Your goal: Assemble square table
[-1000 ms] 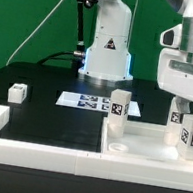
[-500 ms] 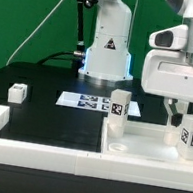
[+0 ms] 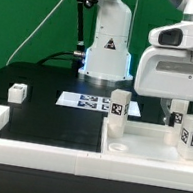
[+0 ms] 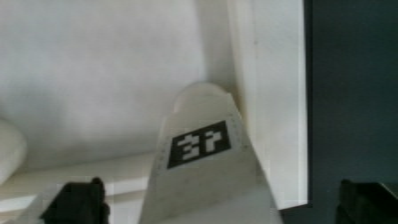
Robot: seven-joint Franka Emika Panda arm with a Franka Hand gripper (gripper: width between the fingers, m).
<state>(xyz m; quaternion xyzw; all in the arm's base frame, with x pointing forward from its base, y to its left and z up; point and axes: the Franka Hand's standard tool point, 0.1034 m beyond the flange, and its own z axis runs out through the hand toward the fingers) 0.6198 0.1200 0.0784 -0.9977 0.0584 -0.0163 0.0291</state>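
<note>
Black work surface [image 3: 39,126]: white plastic tray-like square top [image 3: 143,144] at the exterior view's right, white tagged leg [image 3: 191,136] upright on it; two-finger gripper [image 4: 219,203], turned in place in the exterior view, fingers newly spread wide astride the leg, so judged released.

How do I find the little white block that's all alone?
Find the long white wall along the front and follow it to the exterior view's left corner. Just behind that corner, on the black table, sits the little white block. It sits alone, while the other tagged pieces cluster at the square top.
</note>
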